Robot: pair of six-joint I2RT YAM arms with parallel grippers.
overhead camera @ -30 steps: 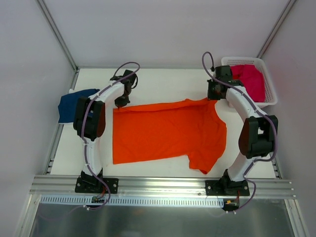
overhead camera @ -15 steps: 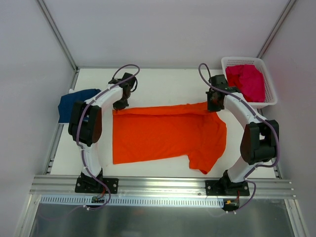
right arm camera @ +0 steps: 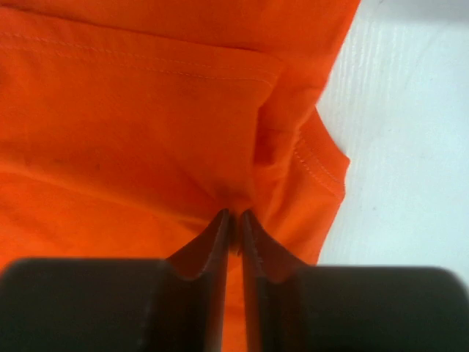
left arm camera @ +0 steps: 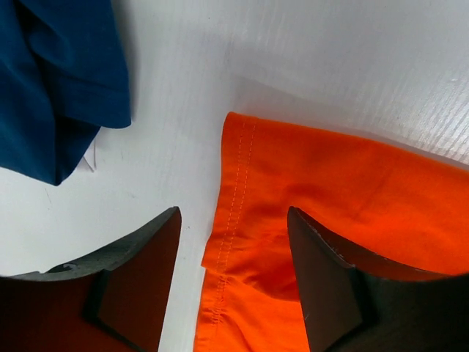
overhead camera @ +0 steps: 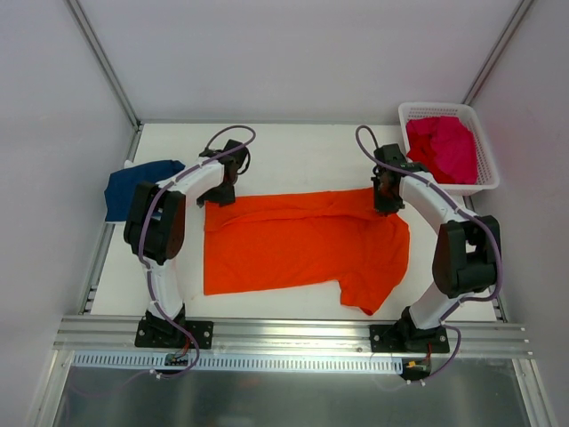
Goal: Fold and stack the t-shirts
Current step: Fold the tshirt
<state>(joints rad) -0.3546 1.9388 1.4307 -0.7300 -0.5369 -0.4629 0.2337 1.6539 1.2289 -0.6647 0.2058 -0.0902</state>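
The bright orange t-shirt (overhead camera: 302, 242) lies spread across the middle of the table, with a narrow fold along its far edge. My left gripper (overhead camera: 220, 192) stands open over its far left corner. In the left wrist view the stitched orange hem (left arm camera: 234, 191) lies loose on the table between the spread fingers (left arm camera: 139, 271) of the left gripper (left arm camera: 233, 214). My right gripper (overhead camera: 384, 201) is at the far right corner, shut on a pinch of orange t-shirt (right arm camera: 146, 110), as the right gripper (right arm camera: 234, 214) shows close up. A navy t-shirt (overhead camera: 133, 187) lies crumpled at the far left.
A white lattice basket (overhead camera: 436, 106) stands at the far right corner and holds a magenta-pink t-shirt (overhead camera: 442, 147). The navy t-shirt (left arm camera: 51, 81) lies close to my left fingers. Bare white table (overhead camera: 302, 151) runs behind the orange t-shirt. Metal frame rails border the table.
Both grippers moved slightly toward the near side, the right one also down, laying the orange shirt's far edge on the table. The left gripper opened and let go of its corner.
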